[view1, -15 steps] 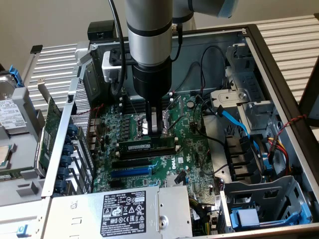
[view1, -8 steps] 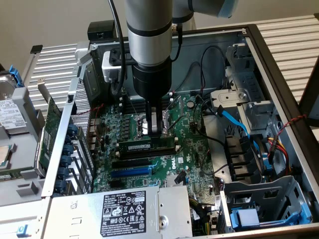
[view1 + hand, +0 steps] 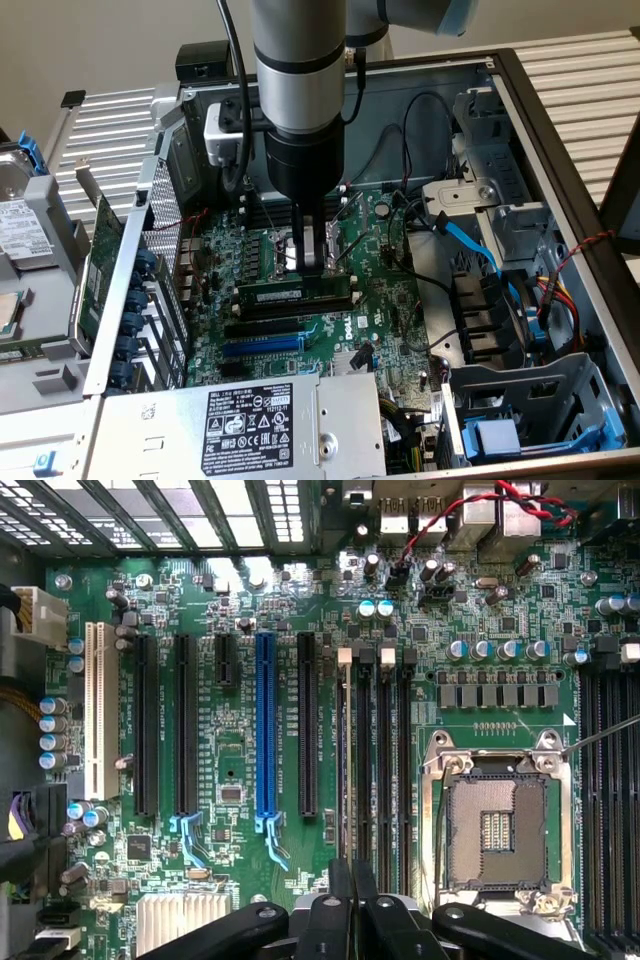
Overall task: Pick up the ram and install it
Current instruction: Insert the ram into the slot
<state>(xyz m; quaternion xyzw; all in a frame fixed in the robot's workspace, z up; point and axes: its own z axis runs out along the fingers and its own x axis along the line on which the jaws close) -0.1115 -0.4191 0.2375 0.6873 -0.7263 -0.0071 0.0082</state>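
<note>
Looking down into the open computer case (image 3: 560,150), we saw the arm standing upright over the motherboard (image 3: 395,310). The fingers (image 3: 312,252) were drawn almost fully together, pinching the top edge of the ram (image 3: 290,294). And there it was, the green stick, standing on its long edge at the centre of the exterior frame, white label facing us, right at the memory slots (image 3: 385,770) beside the processor socket (image 3: 497,825). Its long axis ran across the frame, from the exterior view's left to the exterior view's right, in line with the black expansion slot (image 3: 290,325) and the blue expansion slot (image 3: 262,345) just below it in the frame. The fingers met it from straight above, a little toward the exterior view's right of its middle, so the stick sat directly under them, off to no side. From the wrist view we looked along the fingers (image 3: 340,905) onto the slots, and stick and slot seemed parallel to us. Whether the ram sat fully home, or the white end clips (image 3: 345,656) had closed, we could not tell.
</note>
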